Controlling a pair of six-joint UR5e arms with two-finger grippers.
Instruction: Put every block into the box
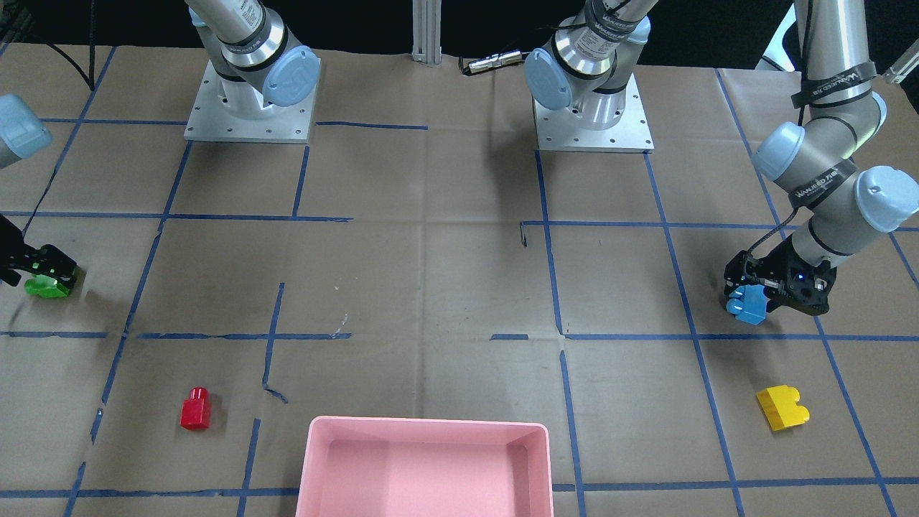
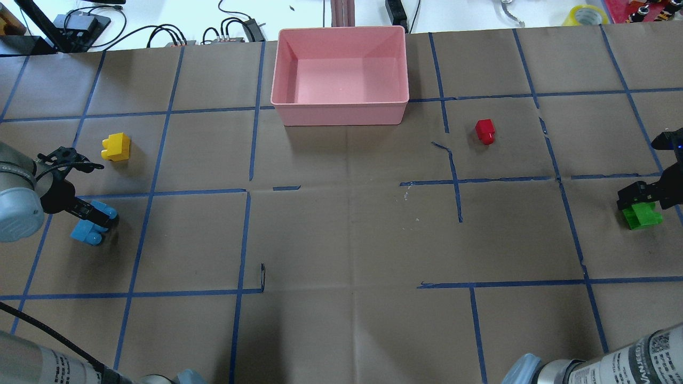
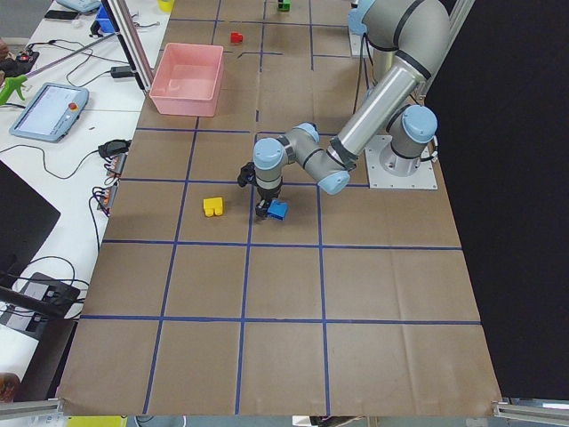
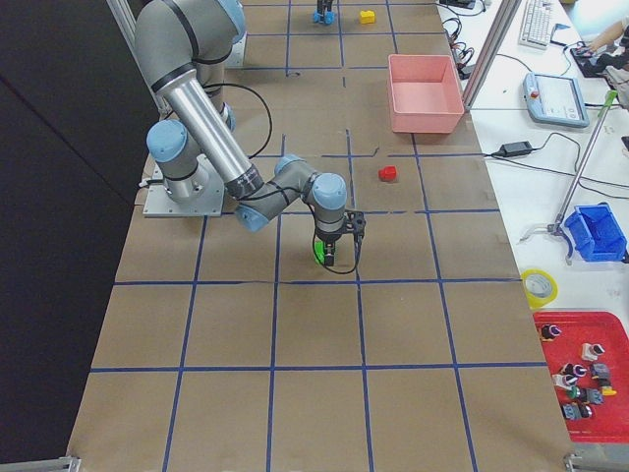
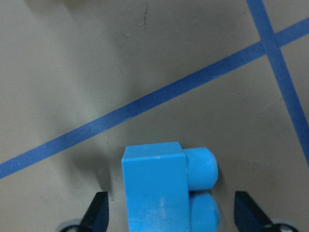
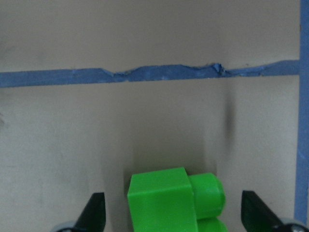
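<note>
Blue block [image 5: 154, 191] bottom centre between parted tips of my left gripper [image 5: 170, 212], green block [image 6: 164, 200] likewise in my right gripper [image 6: 171, 212]; likely light, rigid, slick, so pinch flat sides.

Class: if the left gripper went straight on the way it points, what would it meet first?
Probably the light blue block, which sits between the open fingers of the left gripper, then the table beneath; depth is hard to judge.
</note>
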